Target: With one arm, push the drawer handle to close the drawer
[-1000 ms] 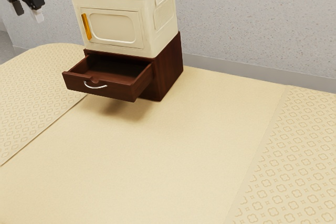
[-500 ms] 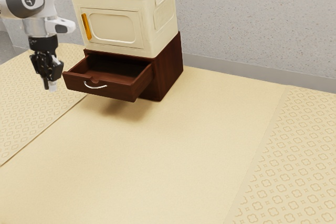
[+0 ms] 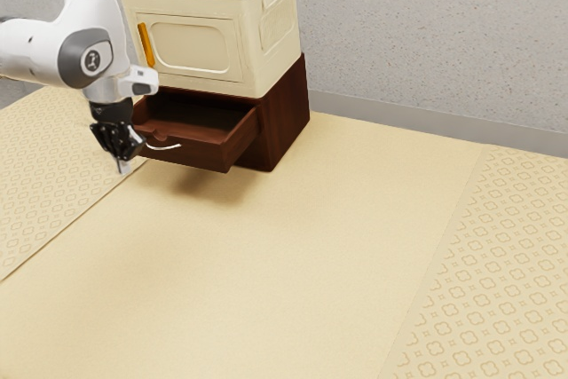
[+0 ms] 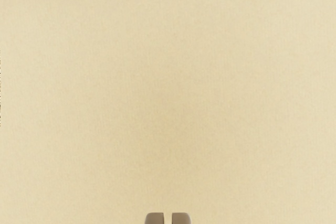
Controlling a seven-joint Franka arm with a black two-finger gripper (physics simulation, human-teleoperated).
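1. Exterior view: the dark wooden drawer [image 3: 200,153] stands pulled out of its cabinet [image 3: 286,113], under the cream storage box [image 3: 193,47]. Its curved silver handle [image 3: 165,146] is on the front panel.
2. Exterior view: my black two-finger gripper [image 3: 122,167] points down near the front's end at the exterior view's left, overlapping that end in the picture; I cannot tell whether it touches. The tips appear lower than the handle, so a push from this height might slip beneath the front panel and meet little or nothing.
3. Exterior view: a push begun this far towards the end would load the drawer off-centre, and it could skew and bind on its runners. Lining up with the handle first looks safer.
4. Exterior view: the white arm [image 3: 35,51] might catch the storage box's near edge if the wrist drives inward too high.
5. Wrist view: the fingertips stand close with a slim gap, nothing between them, over plain tabletop [image 4: 168,98]. That gap could snag the handle's bar; bringing them together would give a firmer pusher.
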